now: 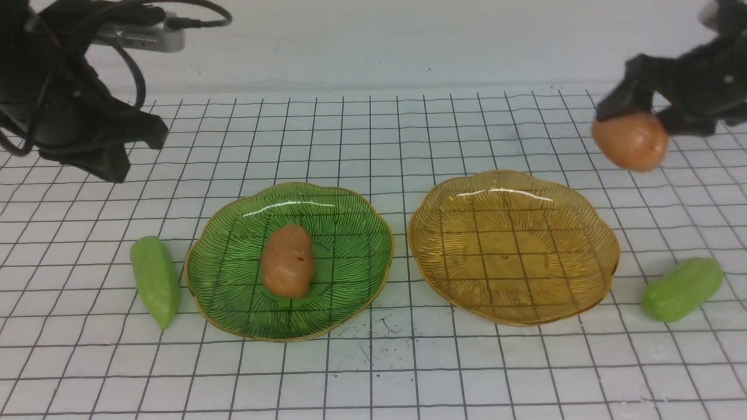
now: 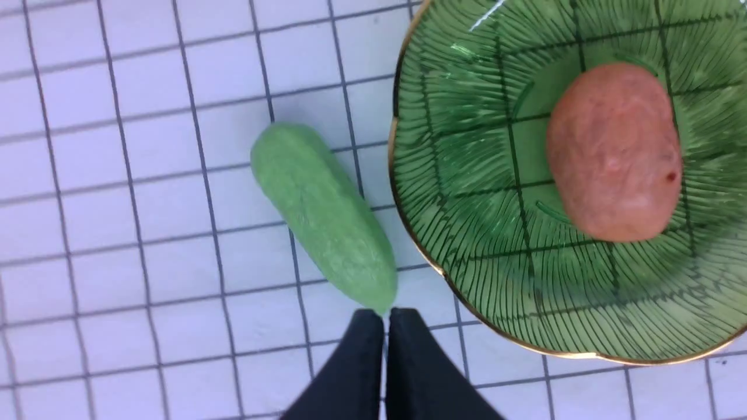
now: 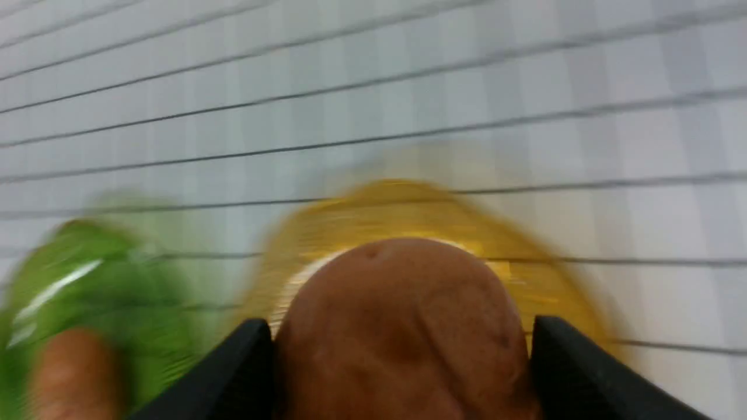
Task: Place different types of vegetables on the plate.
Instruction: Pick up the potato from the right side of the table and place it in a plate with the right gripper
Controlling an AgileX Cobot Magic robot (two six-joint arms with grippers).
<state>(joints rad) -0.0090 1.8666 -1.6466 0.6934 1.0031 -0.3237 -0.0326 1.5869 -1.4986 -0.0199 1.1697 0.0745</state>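
potato on left plate | cucumber left of it | second cucumber right of right plate

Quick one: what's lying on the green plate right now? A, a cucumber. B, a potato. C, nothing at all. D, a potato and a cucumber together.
B: a single orange-brown potato lies in the green plate, while the nearest cucumber lies beside it, outside the rim.
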